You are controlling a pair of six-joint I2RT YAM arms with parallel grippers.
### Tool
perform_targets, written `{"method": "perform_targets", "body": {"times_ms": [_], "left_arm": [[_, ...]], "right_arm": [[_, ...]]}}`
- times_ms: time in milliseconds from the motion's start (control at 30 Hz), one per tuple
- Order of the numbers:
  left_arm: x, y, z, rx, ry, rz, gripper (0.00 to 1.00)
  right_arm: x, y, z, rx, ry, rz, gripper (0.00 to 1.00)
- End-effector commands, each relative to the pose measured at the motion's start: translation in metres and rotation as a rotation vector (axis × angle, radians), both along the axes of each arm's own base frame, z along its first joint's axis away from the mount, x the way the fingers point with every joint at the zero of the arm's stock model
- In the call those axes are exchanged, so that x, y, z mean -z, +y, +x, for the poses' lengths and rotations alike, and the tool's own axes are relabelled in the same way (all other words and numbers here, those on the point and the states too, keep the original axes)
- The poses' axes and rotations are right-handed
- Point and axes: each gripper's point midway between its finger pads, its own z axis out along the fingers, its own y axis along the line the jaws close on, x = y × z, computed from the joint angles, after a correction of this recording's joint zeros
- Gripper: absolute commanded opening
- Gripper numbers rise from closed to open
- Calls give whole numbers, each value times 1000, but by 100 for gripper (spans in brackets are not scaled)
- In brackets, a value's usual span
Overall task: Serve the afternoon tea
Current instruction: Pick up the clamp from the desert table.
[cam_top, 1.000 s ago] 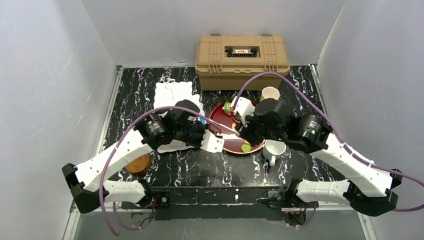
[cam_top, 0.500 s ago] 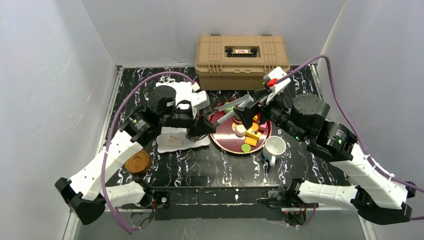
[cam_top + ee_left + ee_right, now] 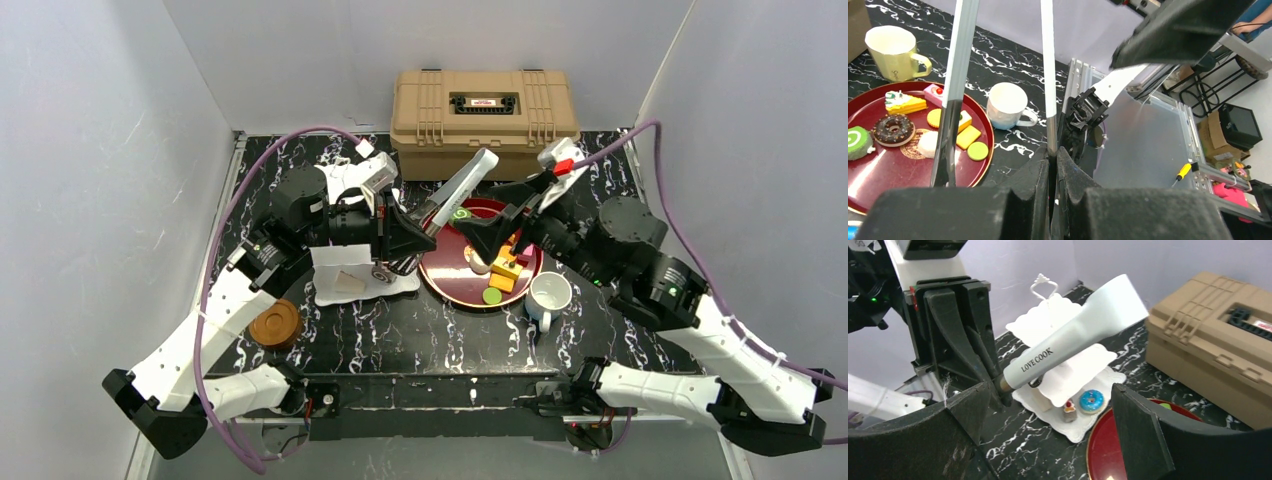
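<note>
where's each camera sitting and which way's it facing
Top external: above and behind the bases, looking down on the table; left arm and right arm show.
Left wrist: behind the left gripper, jaws shut, looking along the held tongs over the red tray.
Right wrist: behind the right gripper, jaws open, looking at the white stand.
Shared: both wrist views show the tongs and red tray.

Top view: left arm [image 3: 300, 215] covers most of the white stand [image 3: 330, 265]; only parts of the upper and lowest tiers show.
Left wrist view: tongs [image 3: 1048, 75] run off the top edge, tips out of frame. Green roll [image 3: 857, 142] and dark red tray [image 3: 878, 175] cut by the left edge. Tray's centre mark too small to read.
Right wrist view: tongs handle crosses the stand and hides part of its middle. Tan case [image 3: 1218, 350] cut by the right edge.
</note>
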Motion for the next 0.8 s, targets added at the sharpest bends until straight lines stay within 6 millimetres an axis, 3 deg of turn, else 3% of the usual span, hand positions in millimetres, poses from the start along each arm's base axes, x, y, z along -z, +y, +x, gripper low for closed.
{"method": "perform_targets", "body": {"times_ms": [0, 167, 400, 633, 767], "left_arm": [[-35, 4, -15, 52, -45, -87, 0], [-48, 7, -34, 148, -50, -113, 0], [-56, 16, -56, 229, -37, -134, 0], [-64, 24, -47, 179, -70, -148, 0], [-72, 28, -37, 151, -83, -155, 0]], "right_arm": [[-16, 25, -9, -111, -18, 113, 98], [-9, 38, -3, -124, -26, 98, 98], [2, 59, -15, -309, 1, 84, 98], [-32, 77, -9, -438, -31, 216, 98], [-40, 83, 2, -496, -8, 266, 78]]}}
